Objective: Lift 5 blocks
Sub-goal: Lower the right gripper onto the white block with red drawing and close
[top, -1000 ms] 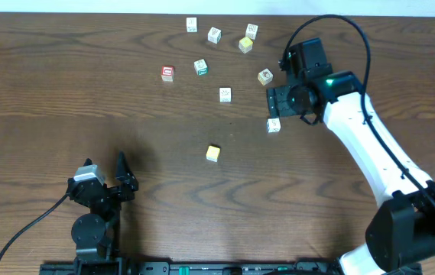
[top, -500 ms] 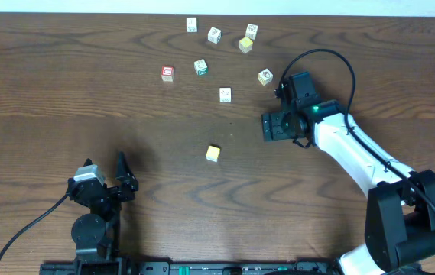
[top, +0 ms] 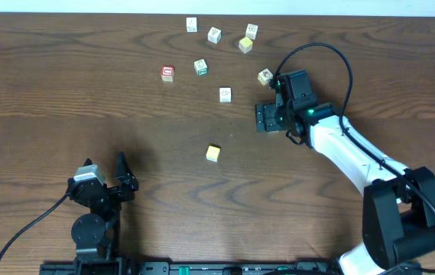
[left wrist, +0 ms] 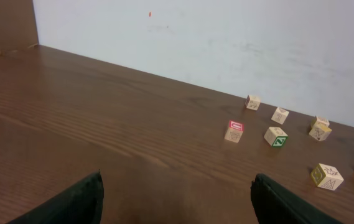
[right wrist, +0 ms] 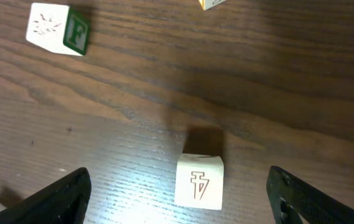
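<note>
The right arm has swung leftward and stretches low over the table. The right gripper stands wide apart around a whitish block, not touching it. The left gripper, apart too, rests at the near edge.

The plain yellow-orange block sits alone near the middle of the table. The red-bordered block lies farther back and to the left, red face up. The first whitish block rests between those two, a little to the right. The second whitish block lies farther right, with a yellowish tinge. The third whitish block (hidden from overhead) shows a pale face with a thin red symbol. All five sit flat and apart.
</note>
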{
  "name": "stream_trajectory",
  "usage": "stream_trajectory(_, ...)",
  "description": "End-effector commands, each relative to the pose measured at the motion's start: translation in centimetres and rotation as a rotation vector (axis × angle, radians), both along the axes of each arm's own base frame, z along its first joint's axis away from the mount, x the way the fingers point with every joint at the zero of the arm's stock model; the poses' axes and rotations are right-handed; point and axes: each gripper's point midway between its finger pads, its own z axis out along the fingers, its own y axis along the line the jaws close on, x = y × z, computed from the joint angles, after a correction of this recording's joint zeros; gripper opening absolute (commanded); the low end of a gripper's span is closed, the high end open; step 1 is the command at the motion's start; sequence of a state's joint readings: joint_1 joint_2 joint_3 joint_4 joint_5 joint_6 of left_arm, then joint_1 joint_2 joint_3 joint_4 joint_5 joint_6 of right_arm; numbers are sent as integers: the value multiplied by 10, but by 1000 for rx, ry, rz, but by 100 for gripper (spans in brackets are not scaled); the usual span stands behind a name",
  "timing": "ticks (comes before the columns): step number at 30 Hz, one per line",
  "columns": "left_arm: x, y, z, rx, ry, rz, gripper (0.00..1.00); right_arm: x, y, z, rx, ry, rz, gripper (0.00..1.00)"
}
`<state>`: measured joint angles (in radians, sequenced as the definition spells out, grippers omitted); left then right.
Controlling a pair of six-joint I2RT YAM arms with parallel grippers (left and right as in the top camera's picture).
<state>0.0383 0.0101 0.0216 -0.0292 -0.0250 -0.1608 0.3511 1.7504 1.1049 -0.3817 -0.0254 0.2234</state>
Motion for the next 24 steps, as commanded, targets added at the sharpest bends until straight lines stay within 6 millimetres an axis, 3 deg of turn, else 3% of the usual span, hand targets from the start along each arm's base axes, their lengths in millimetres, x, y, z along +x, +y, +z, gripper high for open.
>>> stream_trajectory(1, -1, 3, -17, -6, 52, 16, 76, -2, -1, -24, -41, 39, 0, 88)
stream_trajectory(6, -1, 3, -17, -6, 52, 16, 76, -5, -3, -47, -61, 88, 0, 84)
stream_trajectory(16, -1, 3, -17, -6, 52, 17, 76, 1, -8, -44, -87, 59, -20, 75)
stream_trajectory(24, -1, 3, -17, -6, 52, 17, 76, 2, -9, -44, -94, 54, -24, 57)
